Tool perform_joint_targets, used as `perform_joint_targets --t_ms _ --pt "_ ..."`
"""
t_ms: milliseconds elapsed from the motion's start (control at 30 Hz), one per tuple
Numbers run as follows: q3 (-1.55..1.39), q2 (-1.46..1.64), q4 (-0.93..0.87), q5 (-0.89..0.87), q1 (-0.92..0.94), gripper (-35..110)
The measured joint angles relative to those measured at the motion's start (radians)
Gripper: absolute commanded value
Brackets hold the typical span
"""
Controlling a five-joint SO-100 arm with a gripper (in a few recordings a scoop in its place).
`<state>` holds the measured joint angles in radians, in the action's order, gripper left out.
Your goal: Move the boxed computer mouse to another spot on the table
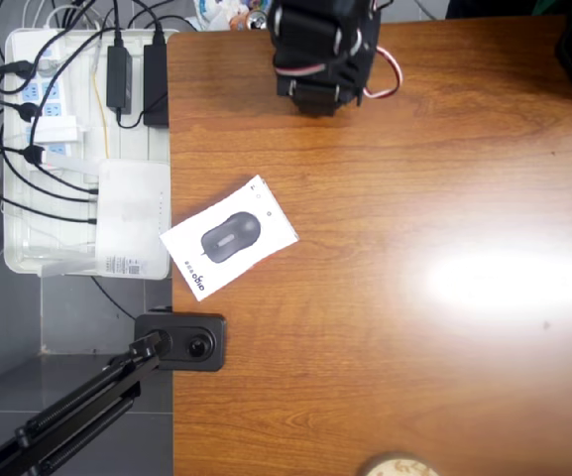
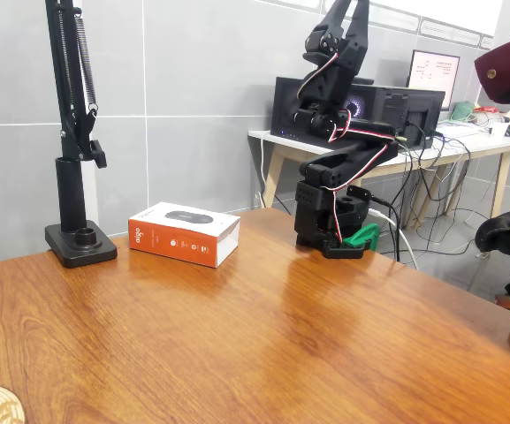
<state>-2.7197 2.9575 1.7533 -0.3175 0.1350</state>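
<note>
The desk is a broad brown wood-grain top with a bright glare patch toward the right in the overhead view. At its far edge stands the black arm, folded upright over its base, well apart from the box. Its end effector is raised at the top of the fixed view and cut off by the picture's edge, so whether it is open or closed cannot be told; nothing appears to be held.

Off the desk's left edge in the overhead view sits a white cable tray of power strips. A black camera stand is clamped just beside the box.

The boxed computer mouse lies flat near that left edge, turned at an angle, its white face up and orange-red side toward the fixed view. It looks light and stiff, a thin card carton with smooth printed faces that may slip or skate on the glossy wood. Pinching across its shorter width, on the two long side walls, seems the surest hold; the corners would likely crush.
</note>
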Motion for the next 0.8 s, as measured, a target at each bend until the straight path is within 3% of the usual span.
perform_joint_targets --t_ms 100,567,800 --pt "-0.052 0.106 -0.054 0.0 -0.005 0" --pt "-0.08 0.15 0.011 0.005 -0.051 0" --pt "-0.08 0.15 0.011 -0.146 -0.054 0"
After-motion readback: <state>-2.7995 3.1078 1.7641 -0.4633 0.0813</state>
